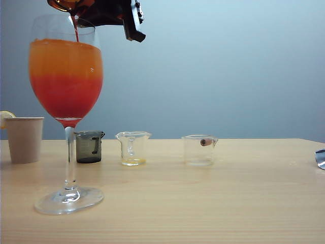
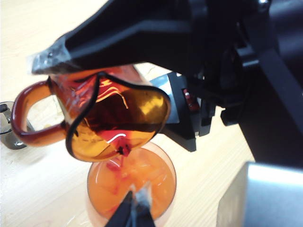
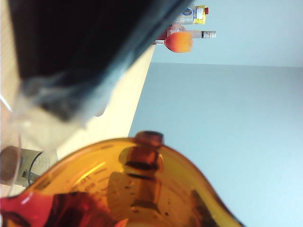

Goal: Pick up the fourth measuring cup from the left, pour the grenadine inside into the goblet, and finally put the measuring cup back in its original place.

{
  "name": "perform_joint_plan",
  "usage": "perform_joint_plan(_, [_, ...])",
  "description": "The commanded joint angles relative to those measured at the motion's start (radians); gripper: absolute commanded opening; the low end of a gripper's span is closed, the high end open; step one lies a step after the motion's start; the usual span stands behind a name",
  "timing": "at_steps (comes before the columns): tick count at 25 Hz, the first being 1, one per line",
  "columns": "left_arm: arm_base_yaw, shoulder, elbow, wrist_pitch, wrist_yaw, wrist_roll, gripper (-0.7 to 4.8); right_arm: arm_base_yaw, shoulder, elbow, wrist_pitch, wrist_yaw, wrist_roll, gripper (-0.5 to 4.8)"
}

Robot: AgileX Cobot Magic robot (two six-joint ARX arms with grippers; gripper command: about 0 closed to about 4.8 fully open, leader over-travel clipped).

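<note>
Four measuring cups (image 1: 133,148), two goblets (image 1: 66,76), one paper cup (image 1: 24,139)

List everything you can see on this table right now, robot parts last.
Tall clear stemmed goblets: two, orange over red drink, one front left.
Small amber-brown measuring cup: one, tilted above goblet, pouring.
Dark red grenadine: thin stream into goblet.
Beige paper cup: one, far left.
Smoky grey measuring cup: one, behind goblet.
Clear measuring cups: two, middle row.
Shiny metal object: one, right edge.
Light wooden table: one.
Right claw: black, shut on that cup.
Left claw: black tips over goblet, shut.
</note>
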Motion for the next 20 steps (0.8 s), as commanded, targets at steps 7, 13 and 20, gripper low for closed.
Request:
perform_joint_plan(7, [0.002,-0.002,0.005,0.011,0.003,-0.003,-0.05,0.002,-0.007,0.008,0.023,0.002,-0.03,-0.01])
perform_joint_plan(13, [0.002,-0.002,0.005,0.011,0.003,-0.003,-0.05,0.002,-0.007,0.008,0.024,0.002,-0.039,-0.01])
perform_joint_plan(20, [0.002,-0.002,0.005,0.011,0.003,-0.003,-0.05,0.002,-0.007,0.008,0.024,0.002,-0.113,-0.01])
